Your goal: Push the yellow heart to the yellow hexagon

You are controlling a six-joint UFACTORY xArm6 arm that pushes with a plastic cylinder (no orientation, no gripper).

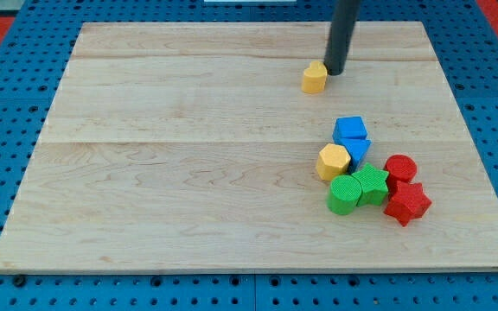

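The yellow heart lies on the wooden board toward the view's top, right of centre. My tip is down at the heart's right side, slightly above it in the view, touching it or nearly so. The yellow hexagon lies well below in the view, at the left edge of a cluster of blocks.
The cluster holds two blue blocks, a green cylinder, a green star-like block, a red cylinder and a red star. The wooden board lies on a blue pegboard.
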